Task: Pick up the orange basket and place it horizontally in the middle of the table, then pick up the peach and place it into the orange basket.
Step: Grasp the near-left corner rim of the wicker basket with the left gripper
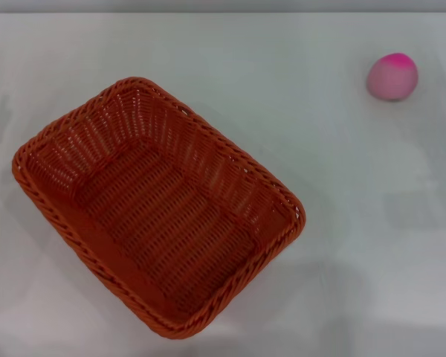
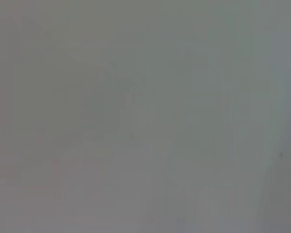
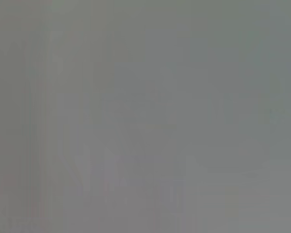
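Observation:
The orange basket lies on the white table, left of the middle in the head view. It is turned diagonally, its long side running from the far left to the near right, and it is empty. The peach, pink with a magenta top, rests at the far right of the table, well apart from the basket. Neither gripper shows in the head view. Both wrist views give only a plain grey surface with no object and no fingers.
The table's far edge runs along the top of the head view. Bare white tabletop lies between the basket and the peach and along the right side.

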Motion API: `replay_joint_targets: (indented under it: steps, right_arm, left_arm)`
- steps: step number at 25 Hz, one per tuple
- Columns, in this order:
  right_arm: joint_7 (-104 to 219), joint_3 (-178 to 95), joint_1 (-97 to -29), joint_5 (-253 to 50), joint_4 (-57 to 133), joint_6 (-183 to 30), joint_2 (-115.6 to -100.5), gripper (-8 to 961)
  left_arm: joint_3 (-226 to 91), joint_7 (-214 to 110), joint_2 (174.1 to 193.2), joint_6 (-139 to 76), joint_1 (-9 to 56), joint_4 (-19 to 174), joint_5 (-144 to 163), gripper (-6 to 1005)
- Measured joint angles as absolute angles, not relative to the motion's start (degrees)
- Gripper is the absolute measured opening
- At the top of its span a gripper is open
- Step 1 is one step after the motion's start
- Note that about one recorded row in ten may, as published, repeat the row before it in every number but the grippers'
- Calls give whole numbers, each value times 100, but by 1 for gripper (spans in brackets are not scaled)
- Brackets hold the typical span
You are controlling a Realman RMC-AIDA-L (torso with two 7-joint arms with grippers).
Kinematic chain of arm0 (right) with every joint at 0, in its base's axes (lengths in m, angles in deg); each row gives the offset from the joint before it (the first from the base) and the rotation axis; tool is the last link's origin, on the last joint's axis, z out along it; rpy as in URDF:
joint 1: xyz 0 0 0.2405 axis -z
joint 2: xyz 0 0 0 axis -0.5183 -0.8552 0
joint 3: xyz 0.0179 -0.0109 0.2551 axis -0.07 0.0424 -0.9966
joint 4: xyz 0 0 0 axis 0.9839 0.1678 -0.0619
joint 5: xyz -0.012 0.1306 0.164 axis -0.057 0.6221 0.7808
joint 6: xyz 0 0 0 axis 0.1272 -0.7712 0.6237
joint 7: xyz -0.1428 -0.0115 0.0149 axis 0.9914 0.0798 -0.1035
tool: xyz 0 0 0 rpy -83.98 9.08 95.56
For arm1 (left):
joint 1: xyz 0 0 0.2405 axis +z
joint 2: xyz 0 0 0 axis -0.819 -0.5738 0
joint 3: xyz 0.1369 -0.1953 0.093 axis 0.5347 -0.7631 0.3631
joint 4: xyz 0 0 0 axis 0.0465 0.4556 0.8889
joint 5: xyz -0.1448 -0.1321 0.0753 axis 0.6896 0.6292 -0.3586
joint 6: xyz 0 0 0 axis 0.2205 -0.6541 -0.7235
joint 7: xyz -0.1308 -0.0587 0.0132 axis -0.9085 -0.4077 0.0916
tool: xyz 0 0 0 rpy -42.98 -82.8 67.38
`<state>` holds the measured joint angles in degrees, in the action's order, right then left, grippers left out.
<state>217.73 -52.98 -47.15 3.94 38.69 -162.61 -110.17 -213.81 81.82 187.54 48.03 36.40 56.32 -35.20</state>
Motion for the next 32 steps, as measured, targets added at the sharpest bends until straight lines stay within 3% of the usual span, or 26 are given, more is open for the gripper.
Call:
replay_joint_targets:
  steps: [7,19,23,27,32]
  right_arm:
    - [21772,-5298,-4725,437,3869,-16258,-11017,826]
    - [21753,-5297,-4821,481,3844,-16286,-11017,825]
    - [21754,-5297,-4839,480,3843,-16277,-11018,825]
    - [21759,-5297,-4838,478,3823,-16275,-11014,825]
    - [21756,-5269,-4836,461,3801,-16274,-11011,825]
  left_arm:
    - [-21366,7825,18740,4795,3638,5453,-3713,700]
    - [-21413,3490,18693,4519,3845,2610,-6618,699]
    - [-21374,1687,18577,4913,3702,1457,-8182,699]
    - [-21432,581,18279,5800,3206,1111,-9462,699]
    - [-21447,289,18072,6590,2650,1077,-10387,700]
